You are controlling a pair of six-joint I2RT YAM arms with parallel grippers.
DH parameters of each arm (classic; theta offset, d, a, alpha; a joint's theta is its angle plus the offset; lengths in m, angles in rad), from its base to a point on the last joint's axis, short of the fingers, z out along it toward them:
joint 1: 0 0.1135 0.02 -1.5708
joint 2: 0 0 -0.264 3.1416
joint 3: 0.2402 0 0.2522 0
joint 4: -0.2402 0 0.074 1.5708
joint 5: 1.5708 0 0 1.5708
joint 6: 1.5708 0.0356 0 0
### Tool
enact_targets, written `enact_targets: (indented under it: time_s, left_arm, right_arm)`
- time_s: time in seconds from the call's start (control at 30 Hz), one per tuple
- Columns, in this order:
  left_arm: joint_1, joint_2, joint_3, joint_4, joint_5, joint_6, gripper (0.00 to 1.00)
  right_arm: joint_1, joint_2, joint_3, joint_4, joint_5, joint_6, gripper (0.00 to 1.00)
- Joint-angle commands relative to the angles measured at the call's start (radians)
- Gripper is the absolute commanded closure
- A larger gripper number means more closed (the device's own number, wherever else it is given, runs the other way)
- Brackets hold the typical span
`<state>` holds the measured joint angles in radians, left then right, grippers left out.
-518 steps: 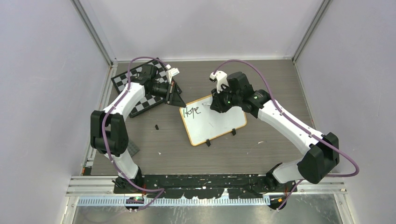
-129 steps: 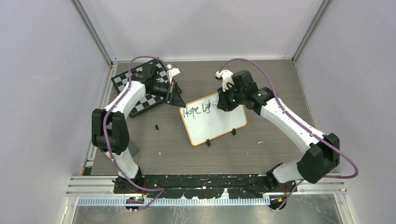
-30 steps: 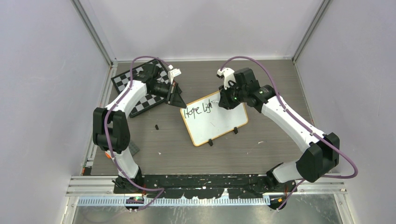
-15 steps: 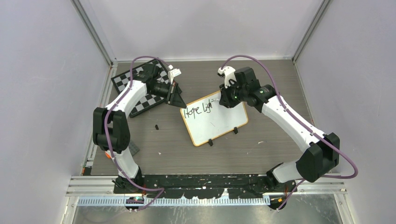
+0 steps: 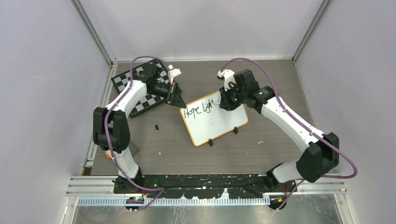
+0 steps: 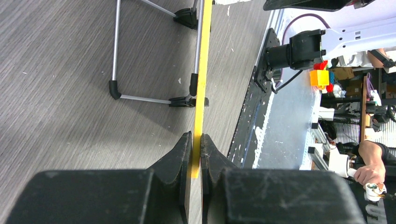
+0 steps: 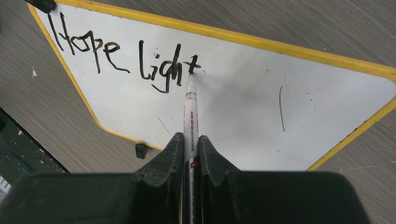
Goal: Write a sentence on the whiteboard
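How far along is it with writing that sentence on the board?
Done: "Hope Light" is written on the whiteboard, along one edge. In hand: the right gripper holds a marker with its tip at the t's crossbar, while the left gripper pinches the board's yellow rim. Left: any further words; the remaining surface is mostly blank.

Robot lab; grey enclosure walls point(image 5: 201, 28); aluminium rail point(image 5: 196, 201); chequered board point(image 5: 144, 105); cluttered shelving point(image 6: 359, 88).

Left of the whiteboard point(image 5: 215, 123) and slightly behind it, the chessboard point(image 5: 120, 83).

Yellow-rimmed whiteboard point(image 5: 215, 122) propped tilted, reading "Hope Light"
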<state>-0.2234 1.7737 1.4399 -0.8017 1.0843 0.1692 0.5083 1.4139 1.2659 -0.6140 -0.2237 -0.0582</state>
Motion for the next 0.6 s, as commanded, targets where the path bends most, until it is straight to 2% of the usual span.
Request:
enact_targets:
  time_s: [0.0,0.27,0.57]
  left_arm:
    - [-0.026,0.032,0.008,-0.017,-0.052,0.028,1.00]
    - [-0.025,0.033,0.007,-0.018,-0.052,0.029,1.00]
    - [-0.025,0.031,0.008,-0.019,-0.050,0.029,1.00]
  right_arm:
    - [-0.004,-0.030,-0.028,0.008,0.005,-0.011,1.00]
    - [-0.004,-0.039,-0.040,-0.009,0.018,-0.026,1.00]
    - [-0.012,-0.036,0.020,-0.033,0.059,-0.047,1.00]
